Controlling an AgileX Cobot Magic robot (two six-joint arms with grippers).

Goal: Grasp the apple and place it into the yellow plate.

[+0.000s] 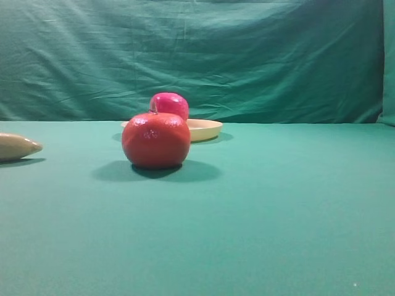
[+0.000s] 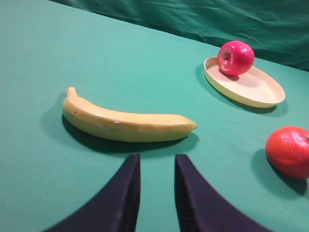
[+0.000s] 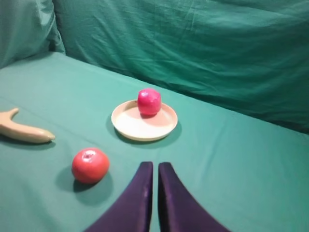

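Apple (image 3: 148,101) sits inside the yellow plate (image 3: 140,129) near its far rim, both grippers clear and empty, left gripper (image 2: 157,166) slightly parted, right gripper (image 3: 155,169) pressed together; placement judged complete, so keep arms withdrawn.

Apple (image 3: 148,101) in plate (image 3: 144,126); tomato (image 3: 90,165) in front, banana (image 3: 24,129) left.
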